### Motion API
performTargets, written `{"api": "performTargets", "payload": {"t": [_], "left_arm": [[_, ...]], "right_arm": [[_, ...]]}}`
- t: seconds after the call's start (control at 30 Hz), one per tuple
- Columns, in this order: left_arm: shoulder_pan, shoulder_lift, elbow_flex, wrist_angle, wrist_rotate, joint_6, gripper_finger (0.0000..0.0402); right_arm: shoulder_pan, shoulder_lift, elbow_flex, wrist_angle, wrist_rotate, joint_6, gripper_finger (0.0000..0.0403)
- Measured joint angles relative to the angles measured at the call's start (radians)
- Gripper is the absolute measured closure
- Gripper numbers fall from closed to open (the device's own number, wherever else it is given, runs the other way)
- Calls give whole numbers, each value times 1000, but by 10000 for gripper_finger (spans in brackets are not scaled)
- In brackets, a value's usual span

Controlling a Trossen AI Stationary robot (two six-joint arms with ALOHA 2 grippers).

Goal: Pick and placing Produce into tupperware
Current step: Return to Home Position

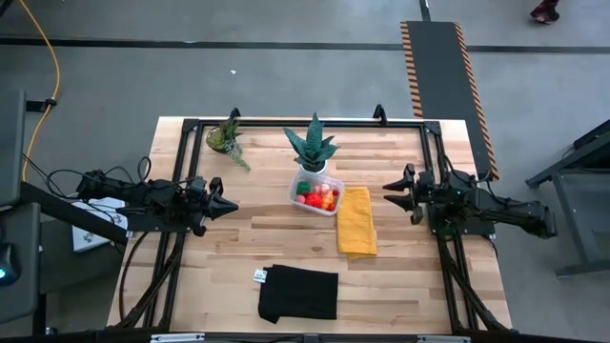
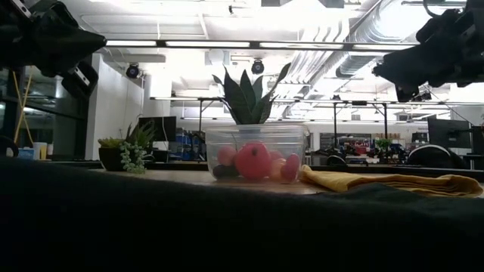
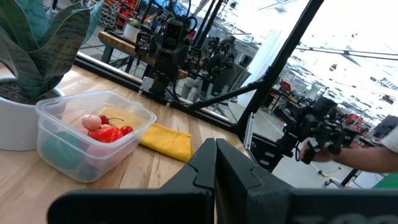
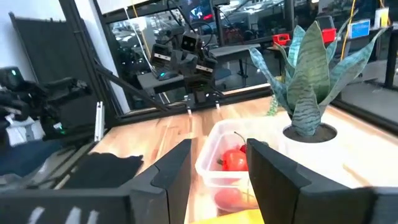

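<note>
The tupperware sits near the middle of the desk, a little toward 12 o'clock. It is a clear box with no lid. All the produce that can be seen is inside it. There are red pieces, an orange one, a pink one, a green one and a dark one. They lie in a small heap and touch each other.

A big plant in a white pot stands just beside the box at 12 o'clock. A yellow cloth lies right next to the box at 4 o'clock. A black cloth lies at 6 o'clock, well apart from the box and near the edge of the desk. A small plant stands at 10 o'clock, near the far edge.

The left arm comes in from 9 o'clock. The left fingers are pressed tight together and hold nothing. They point toward the box and are well apart from it.

The right arm comes in from 3 o'clock. The right fingers are spread apart, and there is nothing between them. They point toward the box from the other side. They are near the far side of the yellow cloth.

In the low view, both arms hang up in the air, high above the desk. Nothing on the desk touches them.
</note>
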Motion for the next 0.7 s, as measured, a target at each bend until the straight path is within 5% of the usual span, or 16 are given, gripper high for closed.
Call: {"api": "performTargets", "payload": {"t": [0.3, 0.7], "left_arm": [[0, 0, 0, 0, 0, 0, 401], [0, 0, 0, 0, 0, 0, 401]], "right_arm": [[0, 0, 0, -1, 0, 159, 261], [0, 0, 0, -2, 0, 162, 261]]}}
